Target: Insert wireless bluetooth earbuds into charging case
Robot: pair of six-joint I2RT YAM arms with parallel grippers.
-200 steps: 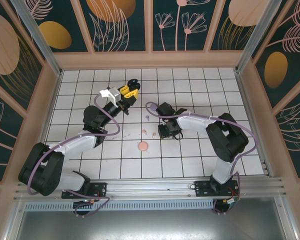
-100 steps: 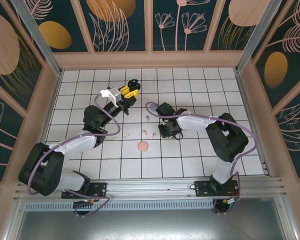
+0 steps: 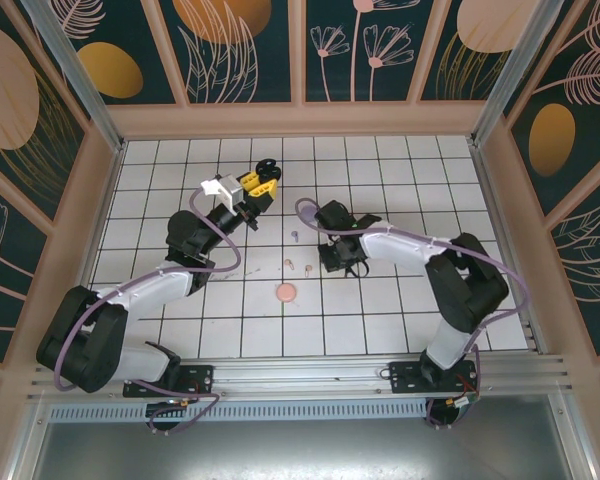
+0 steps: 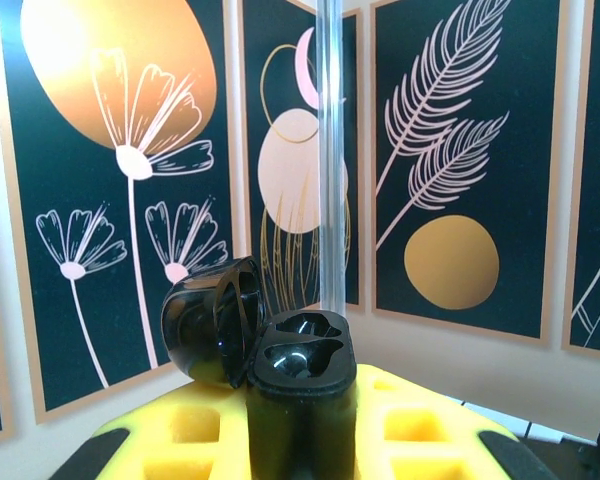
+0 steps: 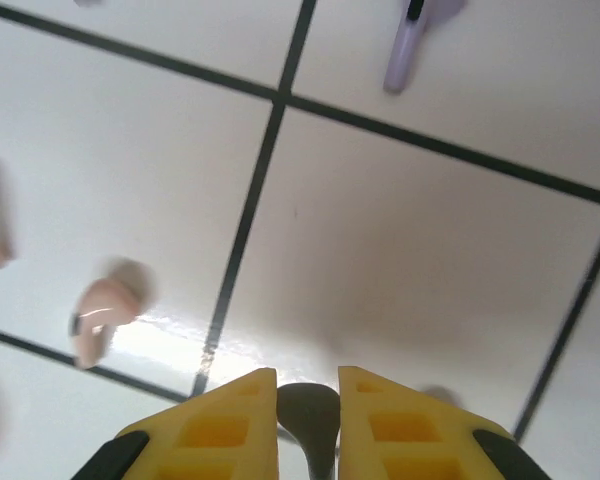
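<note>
Counting from the near edge of the tiled table (image 3: 180, 300), there is one round pink case (image 3: 286, 292), lying flat on a tile near the centre. Just beyond it lie two pale pink earbuds, a left one (image 3: 288, 263) and a right one (image 3: 307, 268), close together but apart. Farther still lie two lilac earbuds (image 3: 295, 236), each on its own tile. All four are tiny and stemmed, far smaller than a tile.

Two arms are at work. The right arm bends at its elbow on the right side and reaches left toward the centre. Its wrist points straight down at the floor just right of the pink earbuds. In the right wrist view, the right gripper (image 5: 308, 383) has its yellow fingers (image 5: 225, 415) drawn close, with only a narrow gap. A small, dark, rounded black earbud (image 5: 308, 415) fills that gap and is pinched there, low over the tile.

The left arm stretches diagonally from the near left toward the far centre, its wrist tilted up toward the painted wall panels. The left gripper (image 3: 257, 187) is clamped on one black case (image 4: 300, 370), held upright. Its lid (image 4: 208, 322) is swung open to the left, and the two glossy sockets are bare.
</note>
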